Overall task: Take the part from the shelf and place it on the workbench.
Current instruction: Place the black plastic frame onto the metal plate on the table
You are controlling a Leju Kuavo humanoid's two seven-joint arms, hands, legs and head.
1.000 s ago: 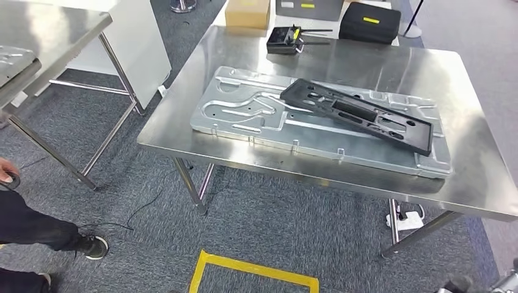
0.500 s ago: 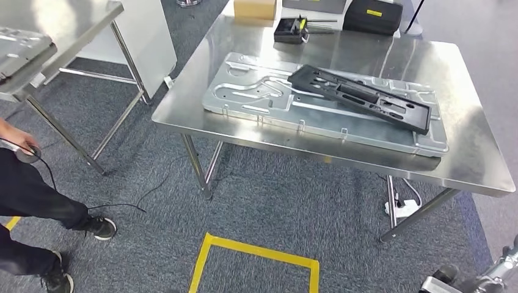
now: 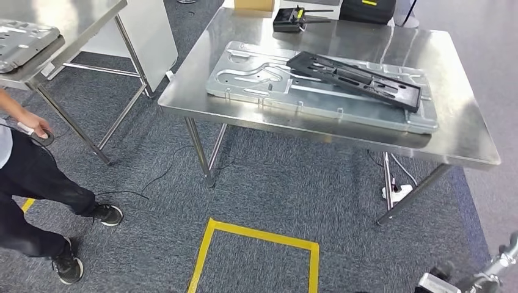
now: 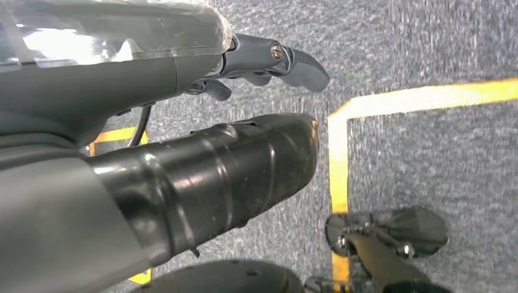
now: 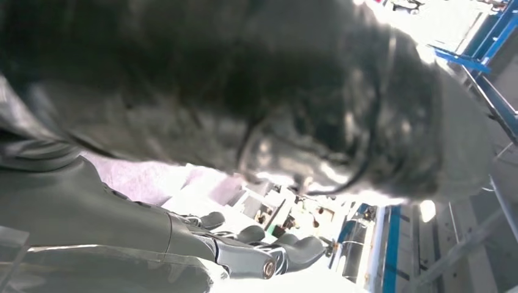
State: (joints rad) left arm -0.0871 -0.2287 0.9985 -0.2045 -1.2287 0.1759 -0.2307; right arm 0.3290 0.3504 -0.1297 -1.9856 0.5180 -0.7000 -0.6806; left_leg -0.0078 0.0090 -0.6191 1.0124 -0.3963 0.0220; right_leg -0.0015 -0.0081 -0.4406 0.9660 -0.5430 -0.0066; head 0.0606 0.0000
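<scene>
**Q:** Hands first: how do they lie?

**A:** Left hand (image 4: 256, 64) hangs above the carpet beside a yellow floor marking (image 4: 342, 152), fingers loosely apart, holding nothing. Right hand (image 5: 244, 247) shows its fingers apart and empty as well.

**Q:** And the rest, largest to smallest?

**A:** Workbench (image 3: 464, 131), a steel table, carries a silver stamped panel (image 3: 256, 79) along its near edge. The part (image 3: 354, 79), a long black frame, lies slantwise on that panel, toward the right end. A person (image 3: 30, 177) stands at the left, hand on a small dark device (image 3: 43, 137). A black radio unit (image 3: 287, 19) sits at the workbench's far edge.
</scene>
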